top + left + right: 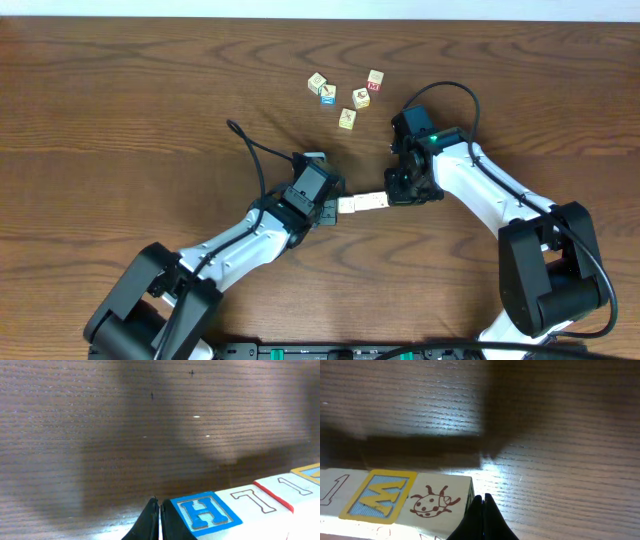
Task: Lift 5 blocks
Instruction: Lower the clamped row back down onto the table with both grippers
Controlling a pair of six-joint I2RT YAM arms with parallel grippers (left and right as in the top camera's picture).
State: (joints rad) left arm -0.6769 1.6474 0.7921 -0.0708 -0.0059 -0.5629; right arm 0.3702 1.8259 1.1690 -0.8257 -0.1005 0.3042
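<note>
My left gripper (pixel 159 520) and right gripper (pixel 482 516), each with jaws pressed together, butt against opposite ends of one row of five blocks (pixel 362 203) between them (five loose cubes (pixel 347 119) lie beyond my right jaws).

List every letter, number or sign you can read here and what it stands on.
"H", blue: first block of the row.
"7", dark outline: second block.
"1": third block.
"M", yellow on blue, or "W" seen the other way: fourth block.
No text, only a ladybird picture: last block.
Loose blocks, overhead: prints too small to read.
</note>
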